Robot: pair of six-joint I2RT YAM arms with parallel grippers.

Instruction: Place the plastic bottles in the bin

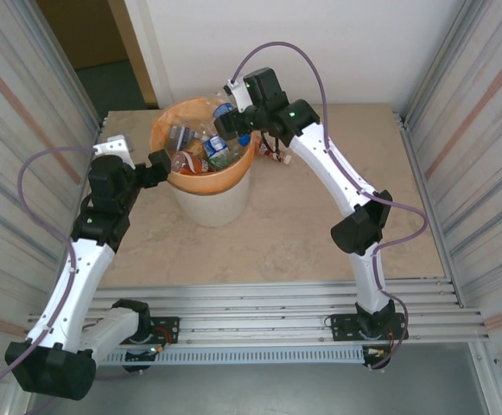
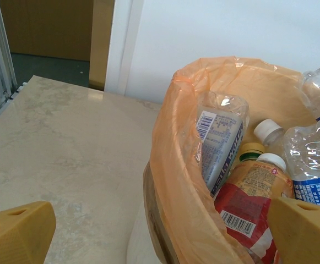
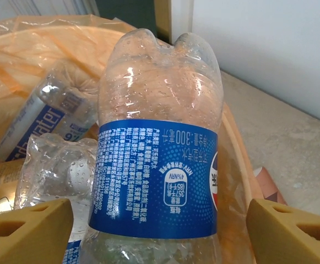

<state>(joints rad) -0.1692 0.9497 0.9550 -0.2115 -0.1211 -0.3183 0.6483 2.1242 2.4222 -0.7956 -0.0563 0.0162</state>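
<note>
The bin (image 1: 207, 197), off-white with an orange bag liner, stands at the back left of the table and holds several plastic bottles (image 1: 200, 149). My right gripper (image 1: 226, 126) hovers over its far rim. In the right wrist view the right gripper (image 3: 160, 234) is open, and a clear bottle with a blue label (image 3: 154, 176) lies between its fingers with a gap on each side. Other bottles (image 3: 44, 118) lie beneath. My left gripper (image 1: 166, 166) is open at the bin's left rim (image 2: 176, 181). A red-labelled bottle (image 2: 253, 192) and a grey-labelled one (image 2: 220, 143) rest inside.
The beige table (image 1: 320, 233) stretches to the right and front of the bin. Ribbed metal walls (image 1: 467, 104) flank both sides. A small pinkish object (image 1: 272, 154) lies just right of the bin. Metal rails (image 1: 259, 303) run along the near edge.
</note>
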